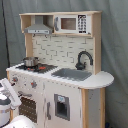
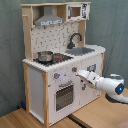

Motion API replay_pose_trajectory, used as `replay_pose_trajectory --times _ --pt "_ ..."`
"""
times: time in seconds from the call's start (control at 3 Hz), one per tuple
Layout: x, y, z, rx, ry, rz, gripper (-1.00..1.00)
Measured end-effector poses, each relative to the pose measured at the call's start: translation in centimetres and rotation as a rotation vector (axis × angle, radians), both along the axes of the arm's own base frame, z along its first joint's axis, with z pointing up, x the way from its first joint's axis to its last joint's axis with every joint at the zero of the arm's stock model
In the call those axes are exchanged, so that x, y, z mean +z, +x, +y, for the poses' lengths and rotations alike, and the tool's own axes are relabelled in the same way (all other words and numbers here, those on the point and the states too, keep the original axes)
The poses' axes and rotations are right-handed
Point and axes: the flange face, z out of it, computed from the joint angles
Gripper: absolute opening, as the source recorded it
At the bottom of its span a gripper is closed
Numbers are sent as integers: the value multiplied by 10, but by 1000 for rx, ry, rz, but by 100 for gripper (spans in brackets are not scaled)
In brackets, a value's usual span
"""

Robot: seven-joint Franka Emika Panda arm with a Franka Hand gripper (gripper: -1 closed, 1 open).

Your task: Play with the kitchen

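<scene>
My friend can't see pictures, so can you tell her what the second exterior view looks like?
A white robot arm's gripper reaches to the front of a white and light-wood toy kitchen, near the knobs above its oven door. A small metal pot sits on the stovetop, beside a grey sink with a black faucet.

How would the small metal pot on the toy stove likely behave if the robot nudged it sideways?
The pot looks small and thin-walled, so probably light. It stands upright on a flat base on the smooth stovetop, so it would likely slide rather than roll. Being low and wide, it seems unlikely to tip unless pushed near its rim.
</scene>
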Motion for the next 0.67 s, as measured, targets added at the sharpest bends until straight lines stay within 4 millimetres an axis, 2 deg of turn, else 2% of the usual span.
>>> replay_pose_trajectory --times 0.67 --pt "-14 -3 2 9 175 17 100"
